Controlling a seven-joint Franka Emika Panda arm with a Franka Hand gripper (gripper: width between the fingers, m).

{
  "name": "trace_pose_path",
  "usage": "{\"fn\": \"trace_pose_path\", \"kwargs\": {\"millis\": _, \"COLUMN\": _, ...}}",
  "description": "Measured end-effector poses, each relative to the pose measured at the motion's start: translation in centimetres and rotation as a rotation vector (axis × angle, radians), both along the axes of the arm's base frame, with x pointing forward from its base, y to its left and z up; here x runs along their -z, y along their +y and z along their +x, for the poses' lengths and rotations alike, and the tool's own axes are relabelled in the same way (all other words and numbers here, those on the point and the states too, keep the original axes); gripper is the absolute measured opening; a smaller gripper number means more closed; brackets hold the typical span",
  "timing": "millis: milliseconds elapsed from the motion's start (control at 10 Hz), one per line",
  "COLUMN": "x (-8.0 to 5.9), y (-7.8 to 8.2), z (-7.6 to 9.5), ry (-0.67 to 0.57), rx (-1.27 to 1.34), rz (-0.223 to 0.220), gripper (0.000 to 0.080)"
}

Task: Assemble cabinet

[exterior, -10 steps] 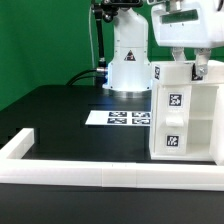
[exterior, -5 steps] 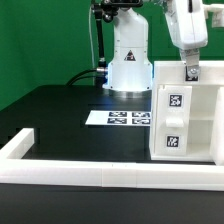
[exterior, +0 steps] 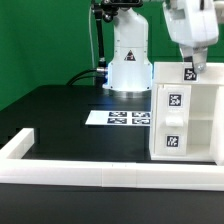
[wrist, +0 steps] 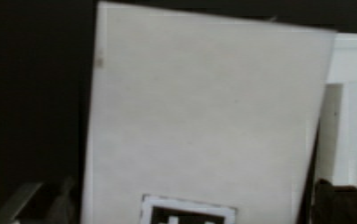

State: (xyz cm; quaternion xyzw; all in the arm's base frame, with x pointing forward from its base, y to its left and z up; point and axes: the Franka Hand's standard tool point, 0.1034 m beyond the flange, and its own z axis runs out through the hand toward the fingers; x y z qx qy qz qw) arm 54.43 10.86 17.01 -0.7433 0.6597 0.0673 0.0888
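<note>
On the black bench (exterior: 60, 110), in front of a green wall, the white cabinet (exterior: 185, 115) is seen standing at the exterior view's right, and the end effector (exterior: 190, 70) is placed at its top, open around a panel, so pulling away seems next.

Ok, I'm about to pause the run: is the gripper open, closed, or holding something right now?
Gripper: at the top edge of the cabinet, with a finger on each side of a white panel; it is open, not clamped.
</note>
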Motion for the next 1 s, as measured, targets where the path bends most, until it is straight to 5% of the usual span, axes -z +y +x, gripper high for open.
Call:
{"fn": "trace_pose_path", "kwargs": {"millis": 500, "x": -0.1, "y": 0.1, "z": -0.3, "ry": -0.071, "rx": -0.412, "rz": -0.011, "gripper": 0.0649}}
{"fn": "trace_pose_path", "kwargs": {"millis": 700, "x": -1.0, "y": 0.3, "z": -0.3, "ry": -0.074, "rx": -0.761, "rz": -0.066, "gripper": 0.0649}}
{"fn": "trace_pose_path", "kwargs": {"millis": 1000, "x": -0.9, "y": 0.5, "z": -0.1, "ry": -0.141, "rx": -1.145, "rz": -0.056, "gripper": 0.0649}}
